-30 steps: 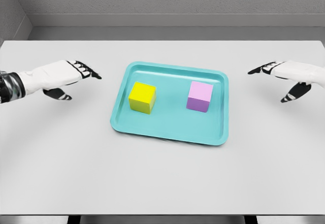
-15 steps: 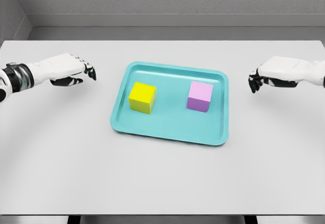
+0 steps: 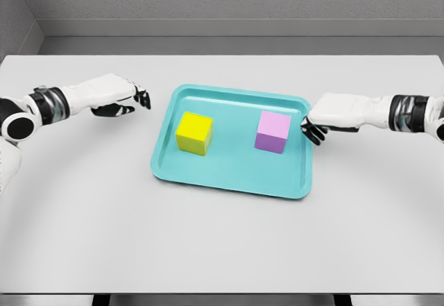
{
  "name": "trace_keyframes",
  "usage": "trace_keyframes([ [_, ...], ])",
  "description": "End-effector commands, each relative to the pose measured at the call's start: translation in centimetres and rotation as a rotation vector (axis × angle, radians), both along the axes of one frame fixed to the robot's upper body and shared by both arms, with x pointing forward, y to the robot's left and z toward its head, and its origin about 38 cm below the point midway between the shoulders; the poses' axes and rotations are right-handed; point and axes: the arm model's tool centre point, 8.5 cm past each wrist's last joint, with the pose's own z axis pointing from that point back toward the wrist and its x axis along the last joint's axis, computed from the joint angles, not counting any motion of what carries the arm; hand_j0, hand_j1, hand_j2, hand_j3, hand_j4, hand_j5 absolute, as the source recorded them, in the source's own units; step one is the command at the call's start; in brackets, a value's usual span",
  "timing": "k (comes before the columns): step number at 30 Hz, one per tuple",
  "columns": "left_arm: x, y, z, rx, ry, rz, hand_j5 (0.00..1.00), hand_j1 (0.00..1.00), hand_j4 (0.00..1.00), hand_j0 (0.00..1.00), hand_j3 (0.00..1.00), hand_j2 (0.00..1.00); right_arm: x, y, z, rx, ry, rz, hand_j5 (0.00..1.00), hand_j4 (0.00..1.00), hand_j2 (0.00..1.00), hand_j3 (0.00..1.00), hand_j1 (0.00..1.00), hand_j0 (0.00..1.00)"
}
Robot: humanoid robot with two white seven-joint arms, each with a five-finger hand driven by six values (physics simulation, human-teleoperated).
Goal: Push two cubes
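A yellow cube (image 3: 194, 132) sits in the left half of a teal tray (image 3: 229, 174); a pink-purple cube (image 3: 272, 131) sits in its right half. My left hand (image 3: 139, 96) hovers just off the tray's left rim, fingers curled downward, holding nothing, a short gap from the yellow cube. On the other side, my right hand (image 3: 311, 128) is at the tray's right rim, with fingers curled and empty, close to the pink cube but apart from it.
The tray lies in the middle of a wide white table (image 3: 222, 236). A grey wall runs behind the far table edge.
Both hands have moved inward toward the tray and their fingers have curled from spread to bent. The right hand reached the tray's rim. The cubes have not moved.
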Motion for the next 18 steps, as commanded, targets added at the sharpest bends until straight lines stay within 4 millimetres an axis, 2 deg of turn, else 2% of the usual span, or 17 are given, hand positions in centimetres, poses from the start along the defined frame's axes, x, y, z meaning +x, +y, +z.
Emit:
trace_keyframes([
  [1,0.0,-0.6,0.0,-0.021,0.001,-0.007,0.55,0.55,0.55,0.55,0.55,0.55,-0.2,0.9,-0.8,-0.006,0.016,0.018,0.1,0.1,0.1,0.1,0.1,0.1],
  [3,0.0,-1.6,-0.3,-0.034,0.006,-0.02,0.55,0.55,0.55,0.55,0.55,0.55,-0.2,1.0,-0.9,-0.01,0.019,0.023,0.1,0.1,0.1,0.1,0.1,0.1],
  [18,-0.4,-2.1,-0.3,-0.034,-0.002,-0.038,0.55,0.55,0.55,0.55,0.55,0.55,1.0,0.2,-1.6,-0.082,0.006,-0.012,0.1,0.1,0.1,0.1,0.1,0.1],
])
